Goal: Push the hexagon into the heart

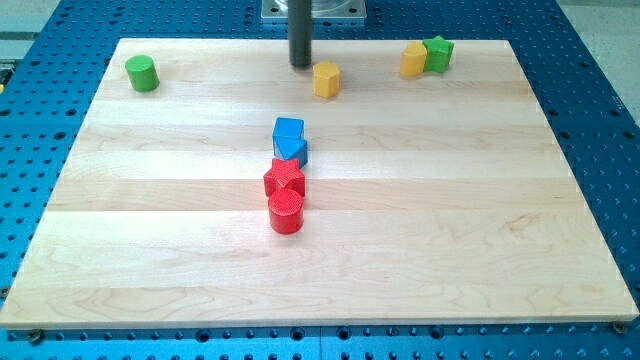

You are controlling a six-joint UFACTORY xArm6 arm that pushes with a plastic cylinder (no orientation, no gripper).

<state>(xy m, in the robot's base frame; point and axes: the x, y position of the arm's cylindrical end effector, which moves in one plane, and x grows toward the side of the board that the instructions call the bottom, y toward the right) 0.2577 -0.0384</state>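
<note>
The yellow hexagon (326,79) lies near the view's top, a little right of centre. The yellow heart (413,60) lies farther to the view's right, near the board's top edge, touching a green star (438,53) on its right. My tip (301,65) stands just to the upper left of the hexagon, very close to it; I cannot tell whether it touches it. The hexagon and the heart are well apart.
A green cylinder (141,73) lies at the top left. In the middle, a blue cube (289,130) with a second blue block (293,151) sits above a red star (284,179) and a red cylinder (286,212), all in a tight column. The wooden board (500,250) rests on a blue perforated table.
</note>
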